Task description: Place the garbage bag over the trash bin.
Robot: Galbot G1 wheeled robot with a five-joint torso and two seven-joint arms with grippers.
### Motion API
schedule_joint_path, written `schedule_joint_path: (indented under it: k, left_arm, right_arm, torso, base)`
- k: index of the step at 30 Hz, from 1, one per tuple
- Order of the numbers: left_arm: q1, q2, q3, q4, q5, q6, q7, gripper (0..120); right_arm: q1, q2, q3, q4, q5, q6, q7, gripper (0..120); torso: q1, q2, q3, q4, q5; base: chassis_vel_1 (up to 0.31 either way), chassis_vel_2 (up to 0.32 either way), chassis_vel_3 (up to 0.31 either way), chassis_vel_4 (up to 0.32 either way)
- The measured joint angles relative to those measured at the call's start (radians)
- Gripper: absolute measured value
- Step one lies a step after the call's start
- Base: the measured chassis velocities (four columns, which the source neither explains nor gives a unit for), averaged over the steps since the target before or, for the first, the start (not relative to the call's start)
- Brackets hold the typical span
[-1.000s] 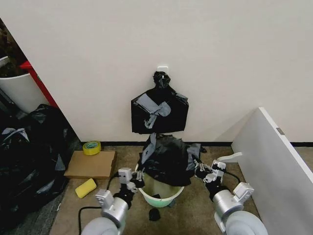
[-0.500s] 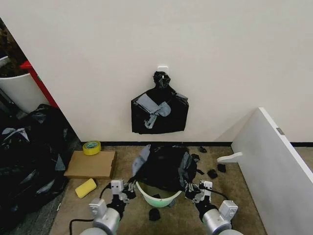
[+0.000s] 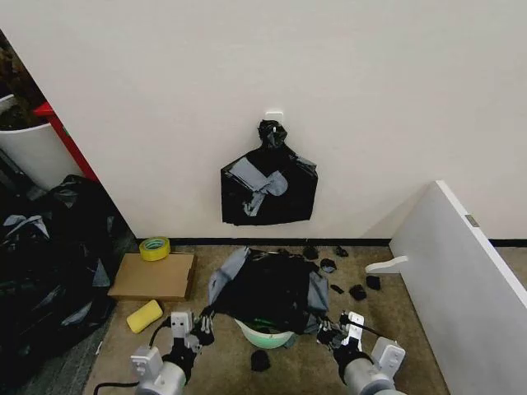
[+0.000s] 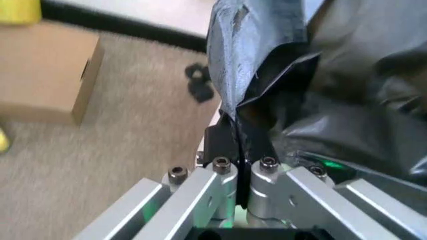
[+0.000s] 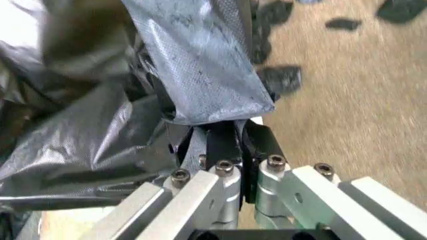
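Note:
The garbage bag, thin glossy black plastic, is draped over the trash bin. Only a pale strip of the bin's near wall peeks out below the bag. My left gripper is shut on the bag's left edge, low beside the bin. My right gripper is shut on the right edge at about the same height. In the left wrist view a fold of the bag is pinched in the left gripper. In the right wrist view the right gripper clamps a grey-shining flap of the bag.
A square black bundle of bags hangs on the wall behind. A cardboard box, a tape roll and a yellow sponge lie left. Big black sacks fill the far left. A white board leans right. Black scraps dot the floor.
Both grippers have come down and toward me with the bag's edges. The bag now sits lower and wider over the bin, and less of the bin's wall shows.

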Motion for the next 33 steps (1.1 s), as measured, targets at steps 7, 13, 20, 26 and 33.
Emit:
schedule_joint_path:
  k: [7, 13, 20, 26, 33]
  left_arm:
    - [0.009, 0.017, -0.005, 0.007, 0.000, 0.052, -0.024, 0]
    - [-0.016, 0.021, 0.001, 0.033, 0.002, 0.085, -0.035, 0]
    - [-0.098, -0.014, 0.029, 0.098, 0.000, 0.086, -0.053, 0]
    - [-0.114, -0.028, 0.039, 0.108, 0.001, 0.079, -0.059, 0]
    - [-0.061, -0.005, 0.002, 0.059, 0.022, 0.090, -0.041, 19]
  right_arm:
    - [0.003, -0.014, 0.007, 0.012, 0.029, -0.122, 0.024, 0]
    - [0.027, -0.020, 0.008, -0.027, 0.025, -0.189, 0.002, 0]
    - [0.073, 0.002, 0.000, -0.107, -0.024, -0.144, -0.029, 0]
    - [0.063, 0.005, 0.002, -0.112, -0.041, -0.123, -0.052, 2]
    - [-0.014, -0.017, 0.008, -0.076, -0.150, -0.062, -0.132, 28]
  torso:
    - [0.000, 0.000, 0.000, 0.0000, 0.0000]
    - [0.000, 0.000, 0.000, 0.0000, 0.0001]
    - [0.000, 0.000, 0.000, 0.0000, 0.0002]
    - [0.000, 0.000, 0.000, -0.0001, 0.0002]
    - [0.000, 0.000, 0.000, 0.0000, 0.0001]
  base:
    - [0.000, 0.000, 0.000, 0.000]
    - [0.000, 0.000, 0.000, 0.000]
    - [0.000, 0.000, 0.000, 0.000]
    - [0.000, 0.000, 0.000, 0.000]
    - [0.000, 0.000, 0.000, 0.000]
